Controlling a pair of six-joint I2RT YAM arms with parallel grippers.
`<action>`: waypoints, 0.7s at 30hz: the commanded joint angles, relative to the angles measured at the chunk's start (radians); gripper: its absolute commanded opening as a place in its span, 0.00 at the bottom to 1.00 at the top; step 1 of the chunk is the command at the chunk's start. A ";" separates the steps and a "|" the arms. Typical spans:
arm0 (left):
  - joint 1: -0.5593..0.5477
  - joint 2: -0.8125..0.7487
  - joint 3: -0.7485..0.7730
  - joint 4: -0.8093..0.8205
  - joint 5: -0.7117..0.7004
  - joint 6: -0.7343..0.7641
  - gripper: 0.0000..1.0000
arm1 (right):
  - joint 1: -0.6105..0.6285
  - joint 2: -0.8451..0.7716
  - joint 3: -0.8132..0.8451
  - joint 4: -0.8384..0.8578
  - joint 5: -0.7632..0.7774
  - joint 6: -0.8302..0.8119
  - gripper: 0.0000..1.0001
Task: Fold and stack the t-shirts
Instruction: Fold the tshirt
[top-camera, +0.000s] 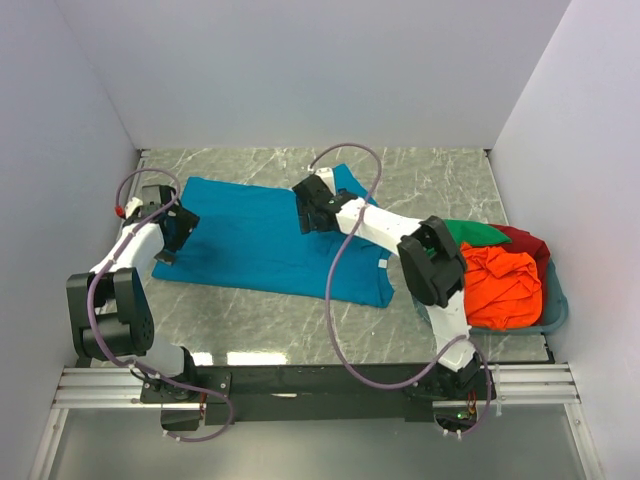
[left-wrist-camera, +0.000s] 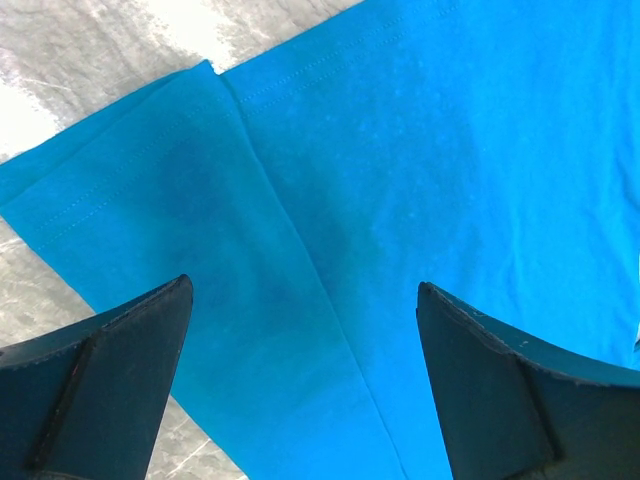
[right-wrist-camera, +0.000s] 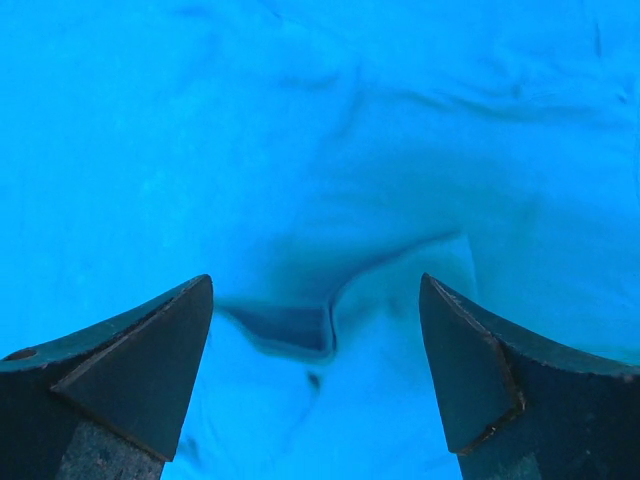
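Note:
A teal-blue t-shirt (top-camera: 262, 240) lies spread flat on the marble table. My left gripper (top-camera: 176, 232) hovers open over its left edge; in the left wrist view the shirt's hemmed corner and a fold line (left-wrist-camera: 300, 230) lie between the wide fingers (left-wrist-camera: 120, 370). My right gripper (top-camera: 316, 206) stands open over the shirt's far right part, and the right wrist view shows a small raised pleat of blue cloth (right-wrist-camera: 330, 320) between the spread fingertips (right-wrist-camera: 470, 370). Orange-red (top-camera: 500, 285), green (top-camera: 472, 232) and dark red (top-camera: 525, 243) t-shirts are heaped at the right.
The heaped shirts sit in a teal-grey plastic basket (top-camera: 556, 312) at the table's right edge. White walls close in the table on three sides. Bare marble (top-camera: 250, 325) shows in front of the blue shirt, and cables loop over both arms.

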 joint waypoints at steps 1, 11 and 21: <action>-0.014 -0.046 0.011 0.046 0.029 0.037 0.99 | 0.008 -0.186 -0.082 0.039 -0.023 0.033 0.90; -0.055 0.035 0.022 0.104 0.045 0.049 0.99 | 0.005 -0.507 -0.625 0.189 -0.154 0.148 0.90; -0.055 0.110 -0.064 0.141 0.091 0.042 0.99 | 0.004 -0.468 -0.716 0.223 -0.214 0.171 0.90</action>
